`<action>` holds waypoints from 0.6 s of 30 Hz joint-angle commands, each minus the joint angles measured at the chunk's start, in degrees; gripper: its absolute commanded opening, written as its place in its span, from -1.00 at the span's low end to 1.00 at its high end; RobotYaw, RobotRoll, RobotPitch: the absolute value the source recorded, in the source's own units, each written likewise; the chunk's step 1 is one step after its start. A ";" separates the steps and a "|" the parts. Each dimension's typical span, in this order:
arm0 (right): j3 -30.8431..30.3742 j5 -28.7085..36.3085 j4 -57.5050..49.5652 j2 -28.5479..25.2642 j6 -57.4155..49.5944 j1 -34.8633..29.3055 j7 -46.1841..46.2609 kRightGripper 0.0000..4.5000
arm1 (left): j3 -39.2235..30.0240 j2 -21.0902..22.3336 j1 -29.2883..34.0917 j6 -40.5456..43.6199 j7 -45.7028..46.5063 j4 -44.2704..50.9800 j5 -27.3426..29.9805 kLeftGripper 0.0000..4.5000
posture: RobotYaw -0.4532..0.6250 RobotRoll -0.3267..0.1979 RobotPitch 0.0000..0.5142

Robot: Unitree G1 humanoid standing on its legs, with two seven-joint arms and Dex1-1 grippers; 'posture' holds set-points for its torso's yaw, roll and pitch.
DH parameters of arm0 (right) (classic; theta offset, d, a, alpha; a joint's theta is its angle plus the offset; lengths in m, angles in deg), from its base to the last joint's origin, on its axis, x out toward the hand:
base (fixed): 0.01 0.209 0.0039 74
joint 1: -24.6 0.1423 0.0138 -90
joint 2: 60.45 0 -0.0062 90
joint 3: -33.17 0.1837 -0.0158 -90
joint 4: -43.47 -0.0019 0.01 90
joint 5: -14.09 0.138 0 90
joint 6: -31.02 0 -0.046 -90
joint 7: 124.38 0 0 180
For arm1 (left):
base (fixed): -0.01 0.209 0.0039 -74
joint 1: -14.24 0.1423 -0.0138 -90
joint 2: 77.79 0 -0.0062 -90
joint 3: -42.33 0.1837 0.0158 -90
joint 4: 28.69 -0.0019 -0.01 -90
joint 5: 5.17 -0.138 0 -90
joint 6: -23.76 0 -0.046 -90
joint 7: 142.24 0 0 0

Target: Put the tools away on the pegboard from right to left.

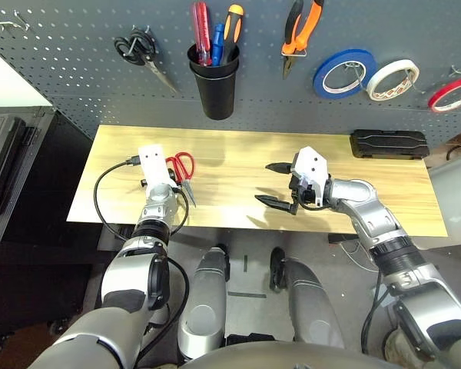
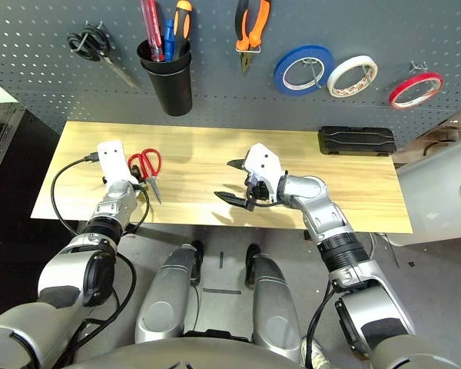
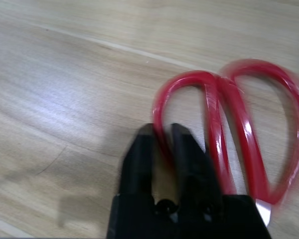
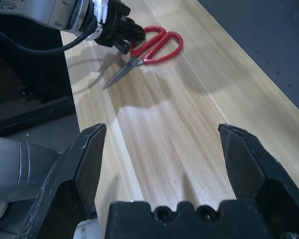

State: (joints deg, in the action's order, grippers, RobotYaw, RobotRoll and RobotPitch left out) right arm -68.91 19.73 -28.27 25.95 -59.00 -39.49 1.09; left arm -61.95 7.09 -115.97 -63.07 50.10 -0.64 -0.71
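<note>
The red-handled scissors (image 1: pixel 183 165) lie flat on the left part of the wooden table (image 1: pixel 238 154), blades pointing to the front edge. My left gripper (image 3: pixel 162 130) is closing on one red handle loop, low above the table surface. My right gripper (image 1: pixel 275 184) hovers open over the middle of the table, holding nothing. On the pegboard (image 1: pixel 61 61) hang the white tape roll (image 1: pixel 393 79) and the orange-and-black pliers (image 1: pixel 301 31). The red-handled screwdriver (image 1: pixel 200 31) stands in the black cup (image 1: pixel 213 84).
Black-handled scissors (image 1: pixel 142 50) hang at the pegboard's left, with bare hooks (image 1: pixel 11 24) further left. A blue tape roll (image 1: pixel 344 73) and a red tape roll (image 1: pixel 453 94) flank the white one. A black case (image 1: pixel 389 144) lies at the table's back right.
</note>
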 commanded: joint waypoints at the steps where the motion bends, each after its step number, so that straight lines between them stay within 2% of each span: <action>1: -0.59 -0.20 -0.10 -0.50 0.53 -0.50 -0.78 1.00 | -0.34 -0.80 2.58 1.93 -0.07 -3.49 0.50 -0.98 | 0.26 0.25 0.29; 10: -0.34 -0.39 2.12 -0.08 4.41 1.13 -1.03 1.00 | -2.48 -3.02 3.75 -2.20 -0.48 2.88 3.13 -0.98 | 0.29 0.25 0.23; 12: 0.07 0.02 2.91 0.18 5.42 1.75 -1.00 1.00 | -2.75 -3.81 4.88 -2.65 -0.79 6.45 3.88 -0.98 | 0.30 0.25 0.21; 18: 2.46 3.09 3.90 0.84 6.95 3.18 -1.36 1.00 | -2.48 -6.67 12.01 -0.91 -1.34 25.32 5.61 -0.98 | 0.34 0.25 0.16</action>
State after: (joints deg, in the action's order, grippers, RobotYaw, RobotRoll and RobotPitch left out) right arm -67.36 21.74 -25.34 26.89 -52.73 -35.84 0.27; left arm -64.50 0.98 -106.04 -65.17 48.94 20.58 4.13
